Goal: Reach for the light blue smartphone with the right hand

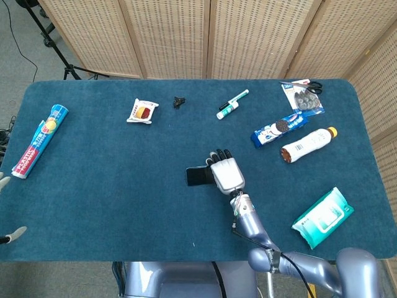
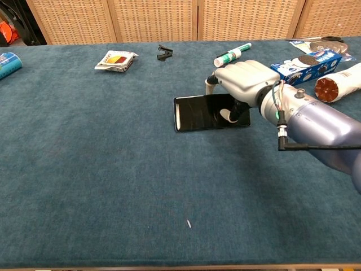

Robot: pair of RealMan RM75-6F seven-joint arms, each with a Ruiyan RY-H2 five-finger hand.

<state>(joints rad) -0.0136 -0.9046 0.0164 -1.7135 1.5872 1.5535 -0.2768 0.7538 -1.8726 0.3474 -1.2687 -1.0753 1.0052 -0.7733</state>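
Note:
My right hand [image 1: 225, 174] [image 2: 242, 79] grips the light blue smartphone [image 1: 197, 176] [image 2: 203, 113] near the middle of the blue table. The phone is lifted off the cloth and tilted up, so its dark screen faces the chest view. The fingers curl over its top edge, and the thumb presses on the screen side. The phone's free end sticks out to the left of the hand. Only pale fingertips [image 1: 5, 180] of my left hand show at the far left edge of the head view, spread apart and holding nothing.
A roll of plastic food wrap lies at the left. A snack packet [image 1: 142, 111], black clip [image 1: 179, 101] and marker [image 1: 232, 103] lie along the back. A cookie box [image 1: 278, 128], bottle [image 1: 308, 144], card of discs [image 1: 302, 96] and wipes pack [image 1: 322, 217] sit on the right.

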